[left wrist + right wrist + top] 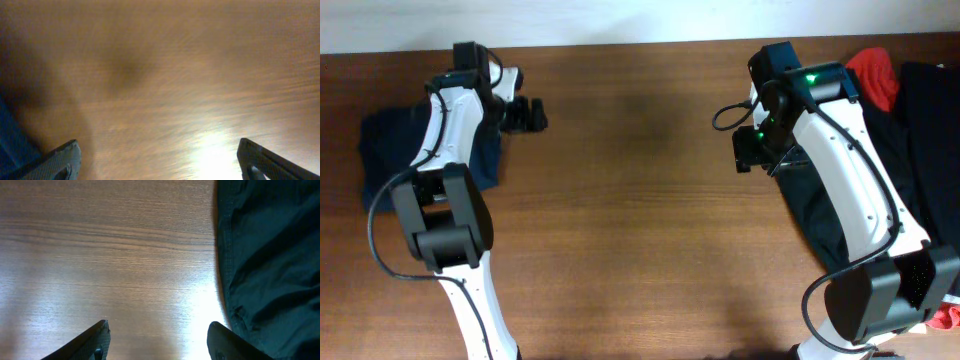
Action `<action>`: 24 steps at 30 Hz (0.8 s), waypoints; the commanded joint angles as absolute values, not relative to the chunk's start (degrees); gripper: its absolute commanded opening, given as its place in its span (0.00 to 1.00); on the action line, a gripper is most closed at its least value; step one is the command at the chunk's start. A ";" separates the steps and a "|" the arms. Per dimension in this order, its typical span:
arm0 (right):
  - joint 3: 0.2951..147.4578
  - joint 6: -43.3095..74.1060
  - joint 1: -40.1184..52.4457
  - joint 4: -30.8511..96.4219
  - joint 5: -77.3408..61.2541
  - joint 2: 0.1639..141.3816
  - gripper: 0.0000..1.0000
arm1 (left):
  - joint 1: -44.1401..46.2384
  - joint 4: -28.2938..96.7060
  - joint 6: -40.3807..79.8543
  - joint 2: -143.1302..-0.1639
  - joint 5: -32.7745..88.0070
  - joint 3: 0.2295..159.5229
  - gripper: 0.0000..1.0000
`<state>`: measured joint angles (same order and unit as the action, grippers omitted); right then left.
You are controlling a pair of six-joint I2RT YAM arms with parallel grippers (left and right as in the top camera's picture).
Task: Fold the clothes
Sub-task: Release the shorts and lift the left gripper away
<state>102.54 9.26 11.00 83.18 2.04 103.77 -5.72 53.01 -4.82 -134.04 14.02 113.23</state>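
A navy-blue garment [380, 150] lies folded at the far left of the table, partly under my left arm. Its edge shows in the left wrist view [10, 145]. My left gripper [527, 113] [157, 147] is open and empty over bare wood, to the right of that garment. A dark garment [815, 205] [270, 255] lies spread under my right arm. My right gripper [748, 150] [159, 326] is open and empty just left of its hem, with the right finger next to the fabric edge.
A black garment [925, 130] and a red one [875, 75] are piled at the far right. Another red piece [948, 318] shows at the bottom right corner. Brown wooden table [640, 220] lies between the arms.
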 commanded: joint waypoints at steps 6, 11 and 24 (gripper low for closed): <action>103.02 9.96 10.81 83.66 1.93 103.48 0.66 | -10.85 64.10 -2.13 -135.04 4.10 113.30 0.99; 103.02 9.96 10.79 84.05 1.96 103.48 0.66 | -10.50 65.25 -2.15 -134.67 4.80 113.51 0.99; 101.06 12.27 1.98 92.82 -9.91 104.47 0.99 | 4.51 89.10 -2.57 -128.66 6.11 114.69 0.99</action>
<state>101.86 11.94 3.07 89.36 -8.14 103.83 4.84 82.65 -3.64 -130.10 5.78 114.28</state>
